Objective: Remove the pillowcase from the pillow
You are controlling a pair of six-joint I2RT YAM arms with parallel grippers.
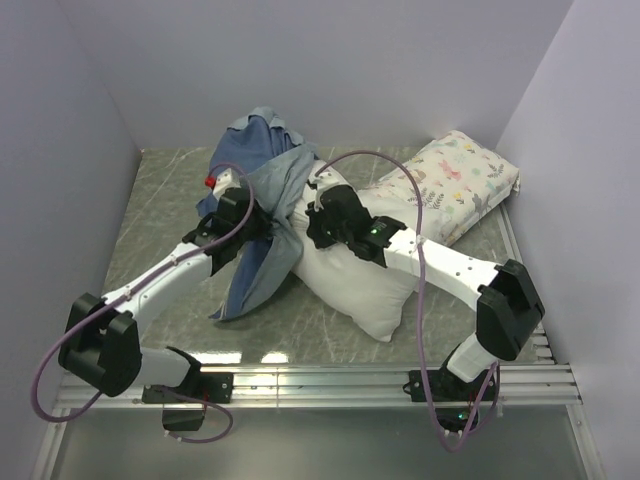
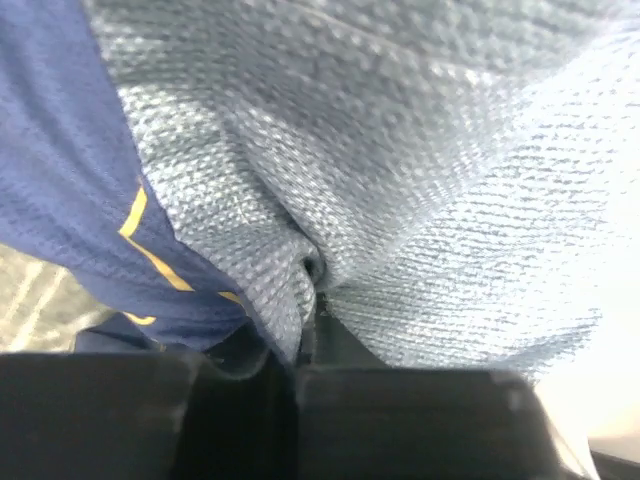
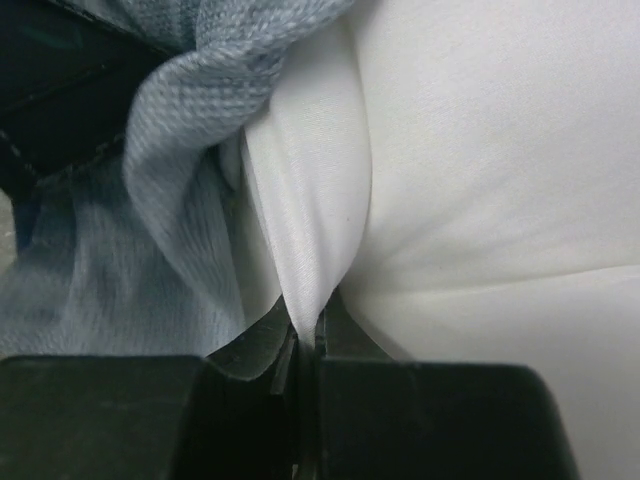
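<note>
The pillowcase lies bunched in the middle of the table, navy outside, grey-blue inside, its far end heaped at the back. The plain white pillow sticks out of it toward the front right. My left gripper is shut on a fold of the pillowcase; the left wrist view shows grey-blue weave pinched between the jaws, with navy cloth and gold lines at the left. My right gripper is shut on a fold of the white pillow, with grey-blue pillowcase cloth just to its left.
A smaller pillow printed with flowers and leaves lies at the back right against the wall. Grey walls close in the left, back and right sides. A metal rail runs along the near edge by the arm bases.
</note>
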